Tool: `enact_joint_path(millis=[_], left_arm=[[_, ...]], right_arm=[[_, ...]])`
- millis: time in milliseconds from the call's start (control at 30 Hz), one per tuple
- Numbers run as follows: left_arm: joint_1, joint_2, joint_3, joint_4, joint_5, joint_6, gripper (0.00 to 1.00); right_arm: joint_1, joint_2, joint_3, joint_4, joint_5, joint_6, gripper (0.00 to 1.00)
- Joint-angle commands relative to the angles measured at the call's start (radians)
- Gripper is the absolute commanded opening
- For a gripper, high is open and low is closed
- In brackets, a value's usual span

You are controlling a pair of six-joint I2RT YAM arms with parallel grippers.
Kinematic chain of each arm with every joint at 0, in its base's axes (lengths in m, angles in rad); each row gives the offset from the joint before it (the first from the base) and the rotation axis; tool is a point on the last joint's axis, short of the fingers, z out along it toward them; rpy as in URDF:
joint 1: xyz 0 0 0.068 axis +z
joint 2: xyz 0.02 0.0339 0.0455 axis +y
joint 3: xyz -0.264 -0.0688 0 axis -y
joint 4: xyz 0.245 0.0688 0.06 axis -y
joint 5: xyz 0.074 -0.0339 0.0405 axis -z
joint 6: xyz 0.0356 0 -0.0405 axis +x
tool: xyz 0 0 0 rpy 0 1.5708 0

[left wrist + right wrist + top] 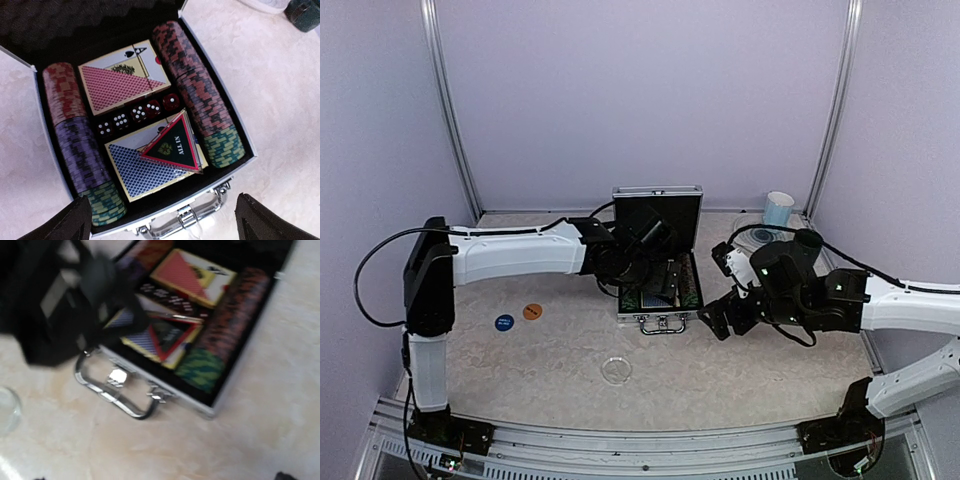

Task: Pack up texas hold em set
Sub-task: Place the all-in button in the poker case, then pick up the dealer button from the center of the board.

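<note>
1. The briefcase (658,272) lay open toward the back middle of the table (750,375), with its lid (657,213) standing up and its handle facing the arms.
2. Inside, chip rows (192,85) filled both long sides. The red deck (122,82) and the blue deck (132,172) sat in the middle, with a line of dice (137,114) between them.
3. The black triangle (172,145) rested on top of the blue deck, slightly tilted.
4. The left hand (165,220) hovered over the front of the case, its fingers spread wide and holding nothing.
5. The right hand (720,318) hung just to the right of the case, also wide open and empty.
6. Three pieces lay outside the case. The blue disc (504,322) and the orange disc (532,311) were close together, well to its left. The clear disc (616,370) was on the table in front of it.
7. By my reading the packing was well past halfway, since the chips, cards, dice and triangle were in. The three discs had yet to be gathered, and the lid had yet to be lowered and probably latched.
</note>
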Motion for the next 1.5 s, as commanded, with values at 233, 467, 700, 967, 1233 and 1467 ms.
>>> enact_joint_path(millis=[233, 467, 700, 967, 1233, 1467], left_arm=[[0.026, -0.395, -0.307, -0.101, -0.133, -0.056, 0.99], [0.141, -0.671, -0.554, -0.131, -0.151, -0.056, 0.99], [0.238, -0.874, -0.682, -0.148, -0.151, -0.016, 0.99], [0.321, -0.982, -0.772, -0.131, -0.129, 0.043, 0.99], [0.329, -1.011, -0.811, -0.091, -0.180, 0.056, 0.99], [0.332, -1.008, -0.833, -0.020, -0.142, 0.039, 0.99]], right_arm=[[0.156, 0.242, 0.174, 0.042, -0.053, -0.140, 0.99], [0.235, 0.546, 0.411, -0.006, -0.059, -0.189, 0.98], [0.246, 0.814, 0.624, -0.068, -0.130, -0.151, 0.98], [0.283, 0.947, 0.733, -0.122, -0.168, -0.102, 0.99], [0.295, 0.990, 0.767, -0.188, -0.180, -0.043, 0.99], [0.307, 1.014, 0.776, -0.270, -0.082, -0.012, 0.99]])
